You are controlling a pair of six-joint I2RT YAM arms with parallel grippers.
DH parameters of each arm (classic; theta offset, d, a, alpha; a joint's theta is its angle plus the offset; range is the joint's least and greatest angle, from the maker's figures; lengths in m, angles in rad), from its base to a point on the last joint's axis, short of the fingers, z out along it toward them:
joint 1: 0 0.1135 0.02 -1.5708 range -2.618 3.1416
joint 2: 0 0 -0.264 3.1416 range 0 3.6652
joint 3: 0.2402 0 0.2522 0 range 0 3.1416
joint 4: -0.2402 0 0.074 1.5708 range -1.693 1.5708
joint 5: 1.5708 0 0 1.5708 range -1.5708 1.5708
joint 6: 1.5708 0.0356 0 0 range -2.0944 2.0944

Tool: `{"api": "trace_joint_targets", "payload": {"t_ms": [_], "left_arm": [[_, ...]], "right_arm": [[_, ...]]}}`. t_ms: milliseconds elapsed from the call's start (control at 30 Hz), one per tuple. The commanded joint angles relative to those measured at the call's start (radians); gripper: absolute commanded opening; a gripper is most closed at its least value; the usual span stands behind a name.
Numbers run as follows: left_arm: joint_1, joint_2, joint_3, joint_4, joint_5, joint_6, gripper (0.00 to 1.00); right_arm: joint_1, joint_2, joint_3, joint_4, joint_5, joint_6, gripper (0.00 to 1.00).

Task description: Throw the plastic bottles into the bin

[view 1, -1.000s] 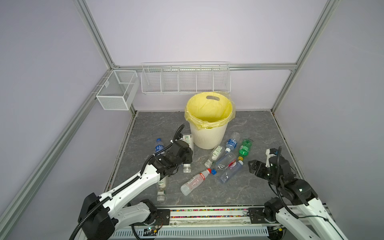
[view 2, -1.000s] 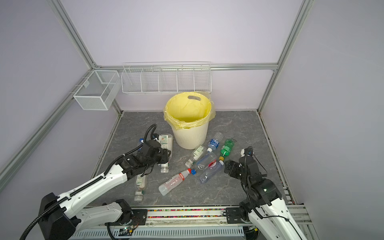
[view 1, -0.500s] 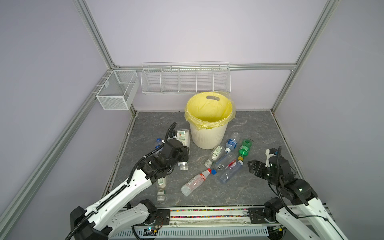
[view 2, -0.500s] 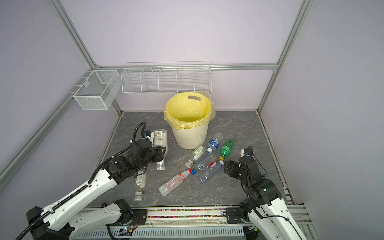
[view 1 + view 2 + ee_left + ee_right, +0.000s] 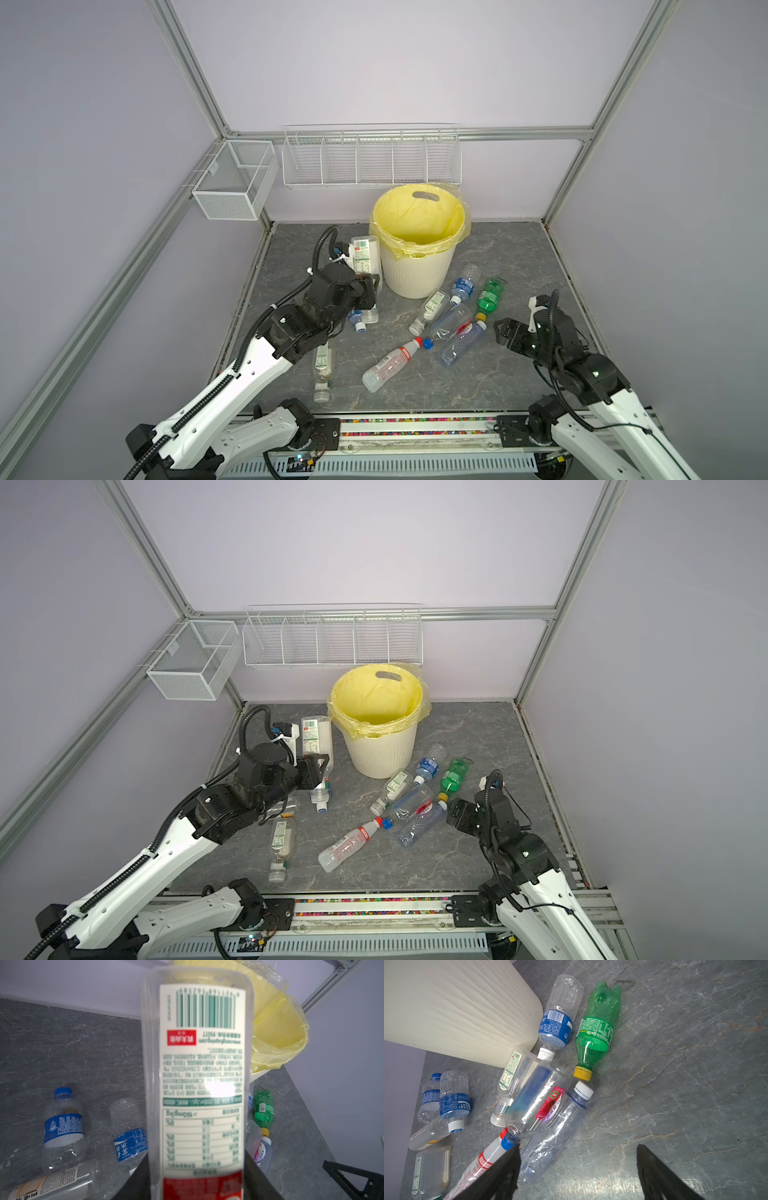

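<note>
Along the left edge of the desk (image 5: 291, 249) the left arm (image 5: 257, 365) hides most of the bottles (image 5: 323, 361) under it in both top views. The left gripper (image 5: 370, 289) pinches a clear bottle (image 5: 365, 255), raised off the desk with its base end pointing away from the wrist. It is just left of the bin (image 5: 415, 278), beside its wall, not over its mouth. In the left wrist view its label (image 5: 201, 1064) shows a green barcode, a red box with white characters and a table of percentages. The small print is too blurred to read, and the bottle's near end is cut off. A blue-labelled bottle (image 5: 454, 1103) near that edge reads "OCARI WEAT", the first letters curving out of sight. Front-right of the bin the bottles overlap in a heap, and the green bottle (image 5: 598, 1028) with the yellow cap (image 5: 583, 1073) says "Sprite". A red-and-white bottle (image 5: 483, 1161) is half hidden by a finger of the right gripper (image 5: 577, 1147), whose jaws stand spread wide, nothing between them, over the desk towards its right edge.
</note>
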Motion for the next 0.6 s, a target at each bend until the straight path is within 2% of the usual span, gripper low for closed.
{"api": "trace_joint_targets", "payload": {"t_ms": [0,267,567], "left_arm": [[-0.002,0.012,0.074,0.004,0.012,0.029,0.53],[-0.003,0.024,0.167,0.003,0.005,0.057,0.52],[-0.003,0.007,0.142,0.067,-0.008,0.073,0.52]], "right_arm": [[0.002,0.015,0.001,0.036,-0.014,0.021,0.88],[0.002,0.007,-0.008,0.036,-0.010,0.036,0.88],[0.002,0.019,-0.013,0.044,-0.004,0.025,0.88]]}}
